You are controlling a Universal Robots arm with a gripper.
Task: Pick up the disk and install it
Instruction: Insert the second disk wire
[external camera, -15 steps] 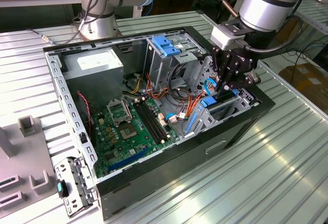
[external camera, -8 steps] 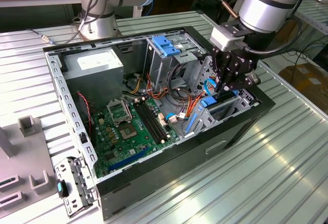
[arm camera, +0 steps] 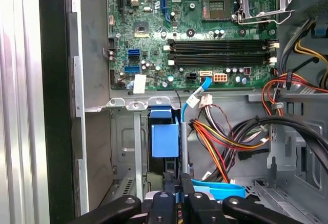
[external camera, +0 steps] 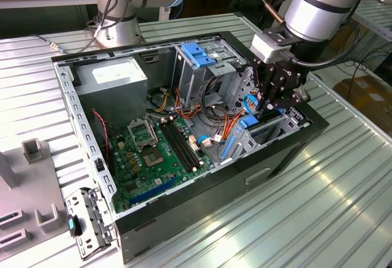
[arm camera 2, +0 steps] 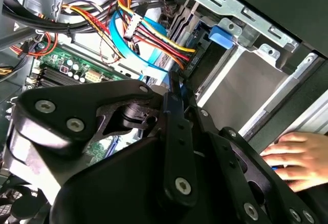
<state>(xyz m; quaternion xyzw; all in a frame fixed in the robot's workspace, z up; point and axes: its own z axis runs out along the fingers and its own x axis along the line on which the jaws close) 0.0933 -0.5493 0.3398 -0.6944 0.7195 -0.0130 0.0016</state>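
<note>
Pinching tight, the gripper (arm camera: 178, 201) had its fingers pressed together on what looked like the blue edge of the disk (arm camera: 165, 139). I think the step was the install, w/ pick-up done. The disk sat right under the gripper, partway down in the metal bay (arm camera: 125, 102). More pushing would need to go straight, clear of the wires (arm camera: 220, 137) just beside it.

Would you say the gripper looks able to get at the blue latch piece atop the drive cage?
Probably yes: the blue latch piece sits exposed atop the drive cage, nothing over it, and the gripper is down in the neighbouring bay.
</note>
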